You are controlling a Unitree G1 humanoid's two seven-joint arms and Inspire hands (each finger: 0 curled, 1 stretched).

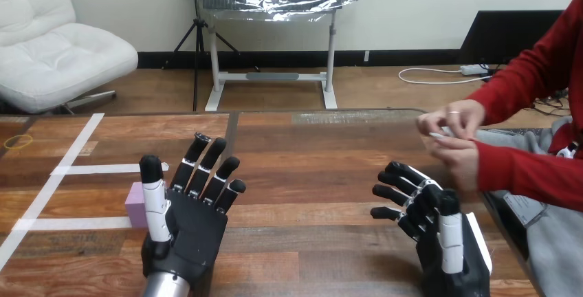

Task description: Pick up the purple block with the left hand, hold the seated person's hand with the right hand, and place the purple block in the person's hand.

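The purple block (136, 205) lies on the wooden table (302, 173) at the left, partly hidden behind my left thumb. My left hand (187, 221) hovers just to its right, palm up, fingers straight and spread, holding nothing. At the lower right, my right hand (440, 232) is raised with its fingers loosely bent toward the left, also holding nothing. The person's two hands (455, 132) are held together above the table's right edge, just beyond my right hand and apart from it, pinching a small white object between them.
White tape strips (75, 170) mark lines on the left part of the table. A yellow ring mark (18, 141) sits near the far left edge. The person's red sleeve (529, 173) reaches in from the right.
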